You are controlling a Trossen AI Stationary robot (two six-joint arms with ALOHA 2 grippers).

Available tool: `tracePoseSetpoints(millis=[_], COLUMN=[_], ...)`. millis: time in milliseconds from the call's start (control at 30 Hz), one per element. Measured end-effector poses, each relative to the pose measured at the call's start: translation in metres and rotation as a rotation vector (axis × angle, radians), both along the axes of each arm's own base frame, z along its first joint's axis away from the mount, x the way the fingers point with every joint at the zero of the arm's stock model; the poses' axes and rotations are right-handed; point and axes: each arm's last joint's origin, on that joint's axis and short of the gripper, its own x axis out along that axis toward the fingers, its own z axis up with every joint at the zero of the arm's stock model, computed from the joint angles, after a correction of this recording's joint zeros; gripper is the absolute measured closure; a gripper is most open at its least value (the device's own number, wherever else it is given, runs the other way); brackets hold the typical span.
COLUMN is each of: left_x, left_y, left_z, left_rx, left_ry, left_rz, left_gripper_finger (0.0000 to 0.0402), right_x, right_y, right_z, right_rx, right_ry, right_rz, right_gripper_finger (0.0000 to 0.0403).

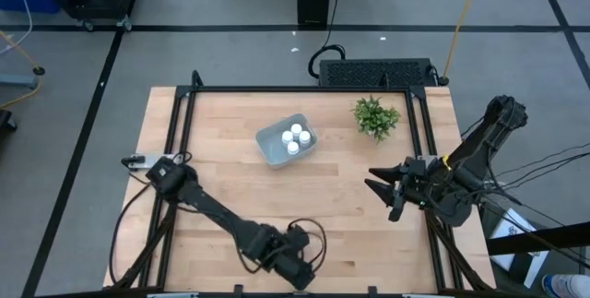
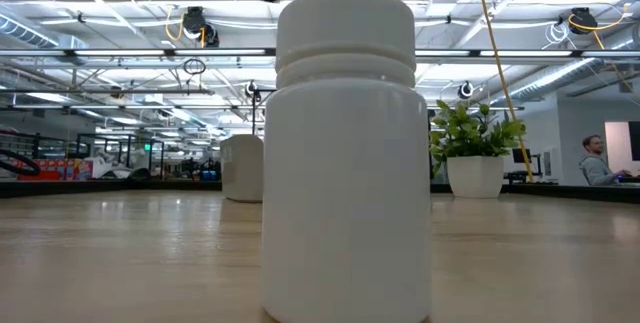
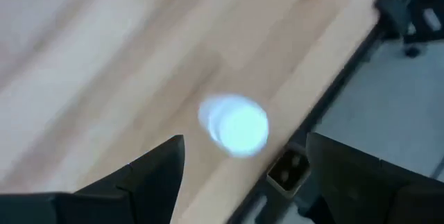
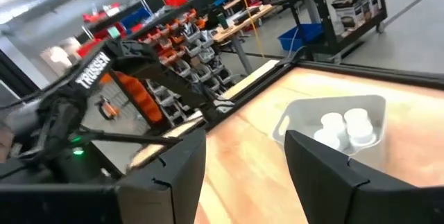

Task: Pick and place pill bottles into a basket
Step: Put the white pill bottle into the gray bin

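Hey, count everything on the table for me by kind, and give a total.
Pill bottles: 5, with four in the basket and one on the wood under the open left tool.
Basket: 1
Plant: 1
Total: 7

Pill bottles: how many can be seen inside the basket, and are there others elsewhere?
4 pill bottles lie in the basket. One more bottle stands near the table's front edge, below the open left gripper. Others may be hidden.
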Motion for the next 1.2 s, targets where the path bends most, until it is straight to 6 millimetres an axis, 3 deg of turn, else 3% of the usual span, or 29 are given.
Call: tracePoseSetpoints(millis=[533, 833, 1200], left_x=[0.010, 0.007, 0.014], left_y=[0.012, 0.006, -0.009], left_z=[-0.006, -0.007, -0.030], left_rx=[-0.004, 0.005, -0.027], left_ry=[0.005, 0.000, -0.005], left_rz=[-0.006, -0.038, -0.063], left_gripper_finger=[0.0096, 0.0096, 0.0096], right_x=[-0.008, -0.009, -0.009], right_y=[-0.009, -0.010, -0.011], right_z=[0.006, 0.007, 0.006], right_rx=[-0.005, -0.016, -0.038], right_ry=[-0.049, -0.047, -0.033], right_rz=[0.012, 0.014, 0.012], right_gripper_finger=[0.0211, 0.0211, 0.0211])
